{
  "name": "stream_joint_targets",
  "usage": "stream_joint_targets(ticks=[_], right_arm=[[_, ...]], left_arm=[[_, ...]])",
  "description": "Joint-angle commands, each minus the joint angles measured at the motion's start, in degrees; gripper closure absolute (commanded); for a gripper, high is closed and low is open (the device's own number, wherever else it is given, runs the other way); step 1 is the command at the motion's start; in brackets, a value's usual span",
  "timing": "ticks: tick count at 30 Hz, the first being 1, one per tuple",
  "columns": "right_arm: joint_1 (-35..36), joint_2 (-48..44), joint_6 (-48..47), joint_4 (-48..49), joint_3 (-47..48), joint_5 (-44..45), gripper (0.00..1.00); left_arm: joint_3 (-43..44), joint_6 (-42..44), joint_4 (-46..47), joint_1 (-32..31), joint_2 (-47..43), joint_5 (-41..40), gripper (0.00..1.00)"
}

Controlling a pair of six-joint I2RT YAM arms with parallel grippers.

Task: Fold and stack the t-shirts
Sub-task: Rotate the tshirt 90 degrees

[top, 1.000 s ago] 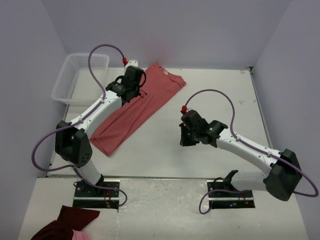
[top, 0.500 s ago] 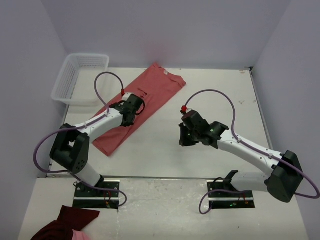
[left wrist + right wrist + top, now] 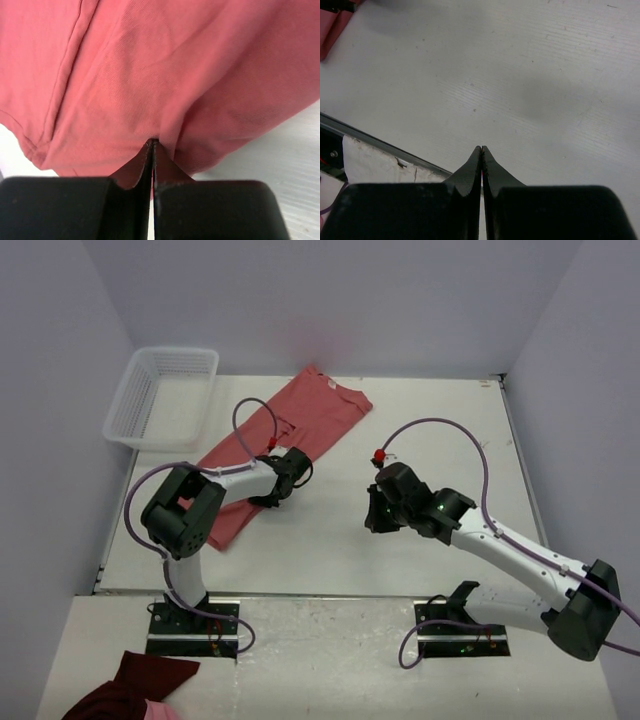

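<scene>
The salmon-red t-shirt [image 3: 175, 65] is touched at its edge by the fully closed left gripper [image 3: 152, 145]; the right gripper [image 3: 481, 150], closed on nothing, is held over the table [image 3: 545, 75].

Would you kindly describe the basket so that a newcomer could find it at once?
Look to the far left corner of the white table. There, to the left of the red t-shirt, sits the basket. It is the only white, open container with mesh walls.

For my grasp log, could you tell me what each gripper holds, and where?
Left gripper holds nothing, only touching the salmon-red cotton t-shirt at its long edge, mid-length; right gripper holds nothing.
</scene>
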Motion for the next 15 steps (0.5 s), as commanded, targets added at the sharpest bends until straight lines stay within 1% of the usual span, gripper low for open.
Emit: stream_joint_targets(ticks=[1,3,4,5,7,9,10,15], right_arm=[[0.28,-1.86,1.43,-2.09,1.38,2.91,1.0],[0.28,-2.57,2.22,-2.97,1.73,4.04,1.0],[0.28,-2.83,2.48,-3.32,2.08,4.49,1.0],[0.28,-3.09,2.57,-3.59,2.26,5.1,1.0],[0.28,-3.27,3.28,-5.34,2.79,7.21,1.0],[0.28,-3.19,4.24,-6.83,3.4,9.75,1.0],[0.19,-3.27,4.33,-7.19,3.66,10.29,1.0],[0.19,-3.62,5.82,-8.33,3.75,13.36,1.0]], left_arm=[[-0.13,-3.68,10.86,-3.09,8.43,19.88,1.0],[1.18,-3.76,14.64,-4.24,10.45,25.61,1.0],[1.89,-4.03,15.78,-5.55,10.98,31.12,1.0],[2.59,-4.29,17.88,-6.26,11.51,33.35,1.0],[5.84,-4.9,18.95,-8.53,13.0,38.27,1.0],[9.87,-5.08,19.57,-10.65,14.32,40.48,1.0],[11.29,-5.0,20.27,-11.18,14.67,43.19,1.0],[18.76,-5.52,21.59,-12.94,16.26,49.89,1.0]])
